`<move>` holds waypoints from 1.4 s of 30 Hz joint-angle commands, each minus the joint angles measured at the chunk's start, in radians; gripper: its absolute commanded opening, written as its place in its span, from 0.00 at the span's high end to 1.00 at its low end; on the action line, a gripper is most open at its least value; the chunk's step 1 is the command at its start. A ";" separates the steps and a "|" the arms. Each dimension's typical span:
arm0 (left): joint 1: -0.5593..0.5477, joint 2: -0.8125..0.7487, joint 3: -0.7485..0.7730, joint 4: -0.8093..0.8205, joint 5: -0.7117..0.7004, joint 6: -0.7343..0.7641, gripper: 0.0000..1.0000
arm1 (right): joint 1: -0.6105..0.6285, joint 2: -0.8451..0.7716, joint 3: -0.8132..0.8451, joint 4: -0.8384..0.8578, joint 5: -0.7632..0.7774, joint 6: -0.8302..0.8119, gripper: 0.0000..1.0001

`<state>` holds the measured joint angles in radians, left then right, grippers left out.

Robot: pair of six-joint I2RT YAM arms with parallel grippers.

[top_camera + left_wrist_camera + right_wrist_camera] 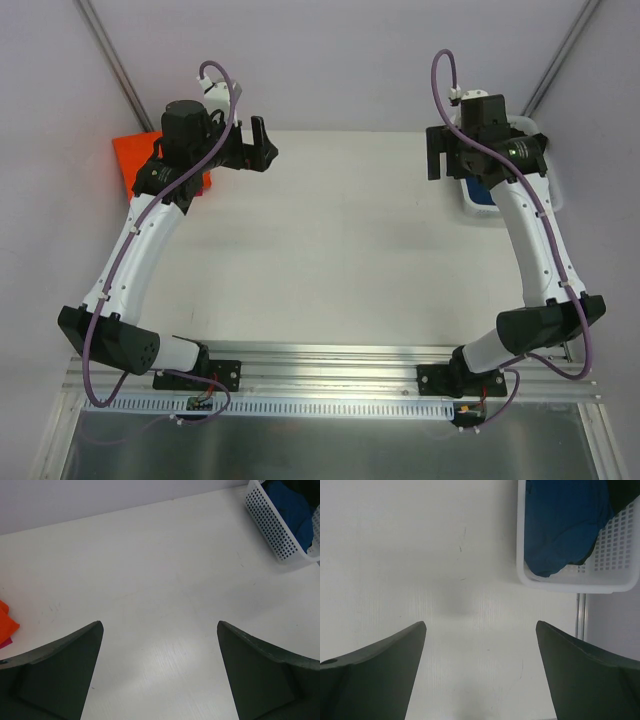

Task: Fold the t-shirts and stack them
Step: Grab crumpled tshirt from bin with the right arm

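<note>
A navy blue t-shirt [560, 525] lies crumpled in a white perforated basket [570, 585] at the table's far right; the left wrist view shows the same shirt [290, 505] from across the table. From above, only a blue patch [483, 196] of it shows under the right arm. A bright orange t-shirt [135, 160] lies at the far left edge, partly hidden by the left arm, with its corner [6, 622] in the left wrist view. My left gripper [160, 627] hangs open over bare table right of the orange shirt. My right gripper [481, 625] is open and empty, just left of the basket.
The white table [340, 250] spreads between the two arms. The basket [480, 215] sits against the table's right edge. Grey walls and slanted poles stand behind the table. A metal rail [330, 375] with the arm bases runs along the near edge.
</note>
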<state>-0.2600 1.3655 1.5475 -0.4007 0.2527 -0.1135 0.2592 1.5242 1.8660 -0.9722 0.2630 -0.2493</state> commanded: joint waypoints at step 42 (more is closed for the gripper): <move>0.022 -0.008 -0.092 0.043 -0.014 -0.043 0.01 | -0.109 0.238 0.235 0.101 -0.137 0.050 0.02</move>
<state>-0.2466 1.3567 1.4662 -0.3790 0.2089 -0.1417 0.2001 1.6863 2.0075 -0.9016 0.1661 -0.2203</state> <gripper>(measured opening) 0.992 0.988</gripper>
